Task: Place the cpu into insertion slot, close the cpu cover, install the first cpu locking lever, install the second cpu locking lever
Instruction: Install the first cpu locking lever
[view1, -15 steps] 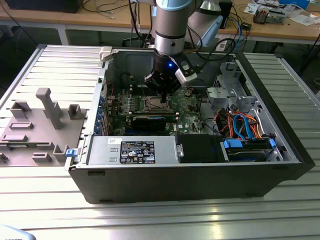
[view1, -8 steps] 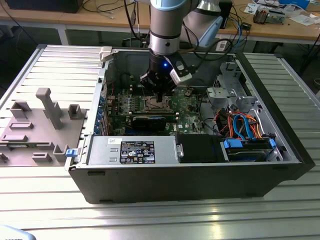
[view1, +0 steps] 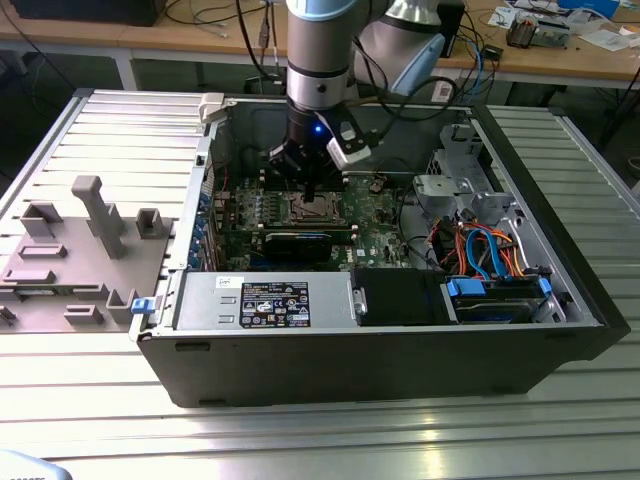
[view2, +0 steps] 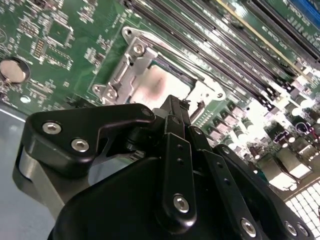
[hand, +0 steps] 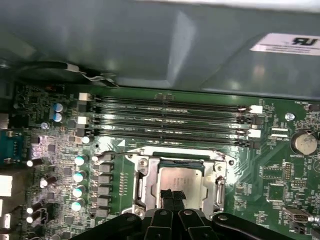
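Your gripper (hand: 172, 199) sits narrow-jawed, fingertips together above the cpu (hand: 182, 181) seated in the insertion slot (hand: 141, 185); cpu cover (view2: 131, 65) lies flat around it.

Counts inside the open case

One arm (view1: 318, 60), one motherboard (hand: 280, 180), one cpu (hand: 181, 181) under one cpu cover (hand: 144, 182), four long memory slots (hand: 170, 120) on each side of the cpu, one round coin battery (hand: 304, 142), and four pale-topped capacitors (hand: 79, 183) in a row.
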